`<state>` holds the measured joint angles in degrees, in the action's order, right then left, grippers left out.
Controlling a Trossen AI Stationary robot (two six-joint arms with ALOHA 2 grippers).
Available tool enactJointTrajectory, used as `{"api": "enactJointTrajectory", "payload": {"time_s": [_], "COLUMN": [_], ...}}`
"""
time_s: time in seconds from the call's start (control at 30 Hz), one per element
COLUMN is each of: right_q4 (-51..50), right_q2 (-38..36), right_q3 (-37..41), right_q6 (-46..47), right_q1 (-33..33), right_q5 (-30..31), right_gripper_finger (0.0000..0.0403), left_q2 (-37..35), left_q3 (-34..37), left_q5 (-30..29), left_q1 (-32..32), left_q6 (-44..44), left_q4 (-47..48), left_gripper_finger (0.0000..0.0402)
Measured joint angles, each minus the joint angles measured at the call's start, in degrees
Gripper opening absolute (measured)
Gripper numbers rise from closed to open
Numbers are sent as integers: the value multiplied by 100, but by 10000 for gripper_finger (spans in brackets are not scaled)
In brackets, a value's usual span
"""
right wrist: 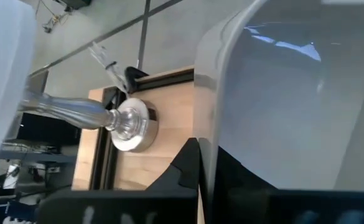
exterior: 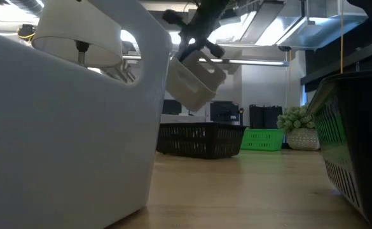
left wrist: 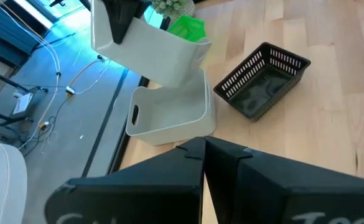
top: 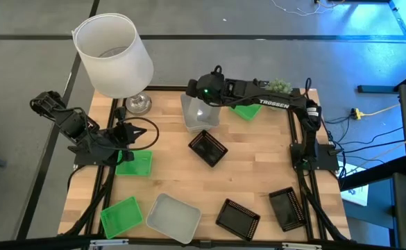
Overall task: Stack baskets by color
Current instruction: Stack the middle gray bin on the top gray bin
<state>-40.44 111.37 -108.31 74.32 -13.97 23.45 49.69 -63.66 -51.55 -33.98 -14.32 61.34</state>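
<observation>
Pale wooden table (top: 258, 173) carries the baskets spread about, with a white lamp (top: 114, 55) at its far left corner. Right gripper (top: 201, 92) is over the far middle, its fingers pinched on the rim of a grey-white basket (exterior: 195, 81) that hangs tilted in the air, just above another grey-white basket (left wrist: 169, 115) lying on the wood. Left gripper (top: 144, 133) waits at the left edge with fingers pressed together, empty, above a green basket (top: 134, 164).

2 black arms (top: 258, 97) — white "TROSSEN" lettering.
</observation>
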Motion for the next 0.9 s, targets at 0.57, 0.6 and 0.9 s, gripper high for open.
{"api": "enactJointTrajectory", "payload": {"time_s": [0.57, 0.6, 0.9], "right_q4": [327, 332, 329], "right_q2": [0, 0, 0], "right_q3": [461, 461, 461], "right_q6": [-271, -275, -439], "right_q1": [-139, -148, -248], "right_q5": [-264, -292, -602], "right_gripper_finger": [0, 1, 33], "left_q2": [0, 0, 0], "left_q3": [0, 0, 0], "left_q5": [-44, -44, -46], "left_q1": [0, -1, 0], "left_q6": [-5, -5, -5], "left_q4": [2, 2, 2], "left_gripper_finger": [0, 0, 0]}}
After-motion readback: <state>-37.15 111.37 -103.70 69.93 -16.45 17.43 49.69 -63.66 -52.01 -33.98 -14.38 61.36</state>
